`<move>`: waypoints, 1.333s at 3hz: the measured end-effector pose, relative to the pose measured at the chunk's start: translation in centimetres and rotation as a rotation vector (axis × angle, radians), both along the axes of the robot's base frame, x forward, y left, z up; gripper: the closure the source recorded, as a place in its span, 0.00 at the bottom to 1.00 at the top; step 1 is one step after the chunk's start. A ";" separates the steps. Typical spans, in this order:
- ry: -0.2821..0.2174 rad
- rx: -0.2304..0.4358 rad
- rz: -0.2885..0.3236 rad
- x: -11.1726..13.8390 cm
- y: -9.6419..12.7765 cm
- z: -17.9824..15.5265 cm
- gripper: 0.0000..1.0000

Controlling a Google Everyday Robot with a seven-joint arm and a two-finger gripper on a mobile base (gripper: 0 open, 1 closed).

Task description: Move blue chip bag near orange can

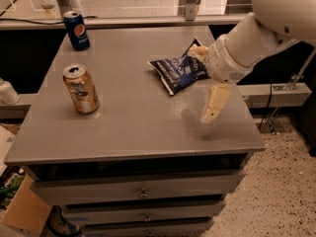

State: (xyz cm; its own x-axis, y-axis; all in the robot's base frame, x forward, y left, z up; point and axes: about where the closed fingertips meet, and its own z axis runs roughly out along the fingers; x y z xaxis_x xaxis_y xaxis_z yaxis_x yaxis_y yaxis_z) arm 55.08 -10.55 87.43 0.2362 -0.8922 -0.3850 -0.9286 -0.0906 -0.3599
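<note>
Spread-open pale hand point(205, 82) beside crinkly blue chip bag point(178, 71) (perhaps touching its corner).

Arm point(276, 14): smooth white rounded shells, ring seam at wrist. Gripper point(200, 83), above table point(123, 132) right side: two cream tapered fingers point(216, 100), spread apart.

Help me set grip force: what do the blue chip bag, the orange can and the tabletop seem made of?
Blue chip bag: probably thin plastic film; it is crinkled, with glossy highlights. Orange can: metal, likely aluminium; it has a silver top and a shiny, patchy label. Tabletop: matte grey, painted or laminate; I cannot tell which. The claw hangs open over the table's right side, at the bag's right end.
</note>
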 end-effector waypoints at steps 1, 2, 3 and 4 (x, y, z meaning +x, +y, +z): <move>-0.057 0.049 -0.019 5.8 2.4 -3.4 0.00; -0.132 0.076 -0.066 10.5 2.2 -2.4 0.00; -0.178 0.066 -0.100 13.3 1.0 -0.3 0.00; -0.189 0.031 -0.114 14.9 -0.2 1.0 0.00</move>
State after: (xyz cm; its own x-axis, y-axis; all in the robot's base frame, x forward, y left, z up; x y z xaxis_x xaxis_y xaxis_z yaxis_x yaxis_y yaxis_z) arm 69.94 -10.72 88.44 0.2047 -0.9057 -0.3711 -0.8480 0.0252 -0.5294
